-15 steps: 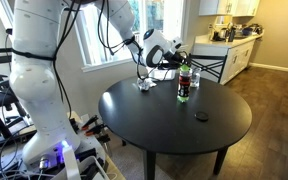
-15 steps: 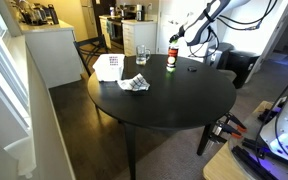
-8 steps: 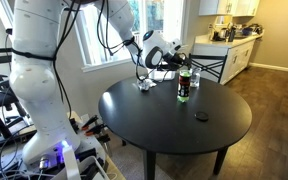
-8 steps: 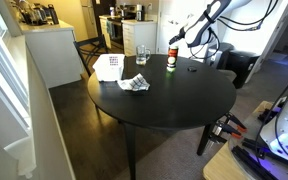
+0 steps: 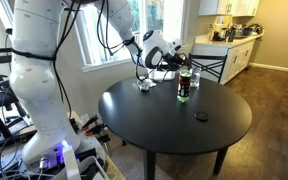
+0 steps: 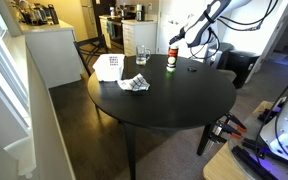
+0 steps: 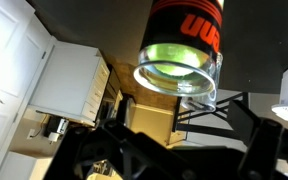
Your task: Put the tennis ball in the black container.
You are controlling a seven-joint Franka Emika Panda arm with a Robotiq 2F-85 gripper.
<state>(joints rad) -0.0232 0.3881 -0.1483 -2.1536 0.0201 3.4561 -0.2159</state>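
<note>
The tennis ball [image 7: 174, 68] appears most clearly in the wrist view, as a yellow-green round glow filling the near end of the black container [image 7: 187, 22]. I take it to be sitting in the mouth, though how deep it sits cannot be told. The container stands upright on the round dark table [image 5: 174, 128] in both exterior views [image 5: 185, 86] [image 6: 171, 63]. A small black disc [image 5: 201, 116] lies at about its 5 o'clock, well apart. The gripper [image 5: 175, 64] hangs just beside the container's top at roughly 10 o'clock. In the wrist view its jaws stand spread with nothing between them, so it looks released. To my mind the drop is made and the step in hand is getting clear. Draw away from the rim before swinging anywhere, since a tall narrow cup will tip at a light knock. If the ball is perched rather than seated, a sideways brush could roll it off.
</note>
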